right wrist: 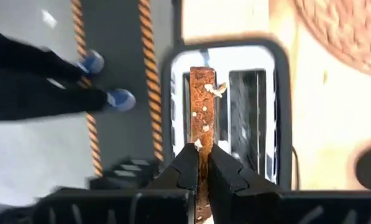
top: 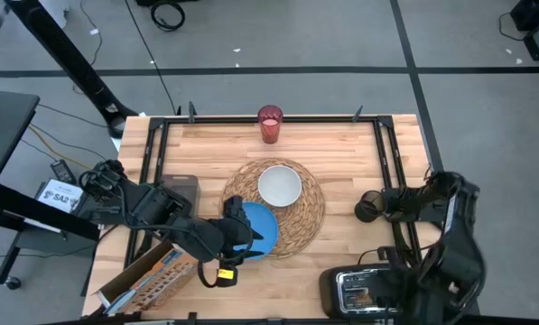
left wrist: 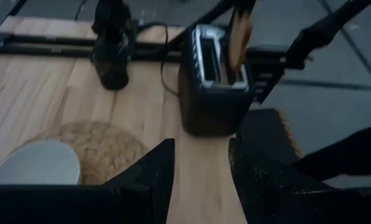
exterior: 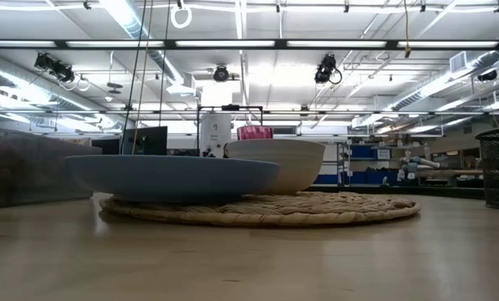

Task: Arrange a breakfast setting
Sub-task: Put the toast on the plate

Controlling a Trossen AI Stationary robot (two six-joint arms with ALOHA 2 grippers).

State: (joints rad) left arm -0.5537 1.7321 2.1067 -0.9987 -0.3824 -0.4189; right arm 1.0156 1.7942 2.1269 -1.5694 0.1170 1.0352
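Toast slice (right wrist: 201, 106) between right jaws

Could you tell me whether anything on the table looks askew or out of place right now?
The orange Cheerios box lies tipped on its side, jutting past the table edge. The blue plate sits half on the straw placemat, not flat on it.

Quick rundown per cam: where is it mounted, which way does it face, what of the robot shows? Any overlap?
High: overhead, straight down on the table; both arms show.
Low: at tabletop height, level across blue plate, small white bowl, placemat into the room; no arm.
Left wrist: past the left end effector toward the toaster.
Right wrist: down on the toaster; right end effector shut on the toast slice.
Shared: both wrist views show toaster and toast.
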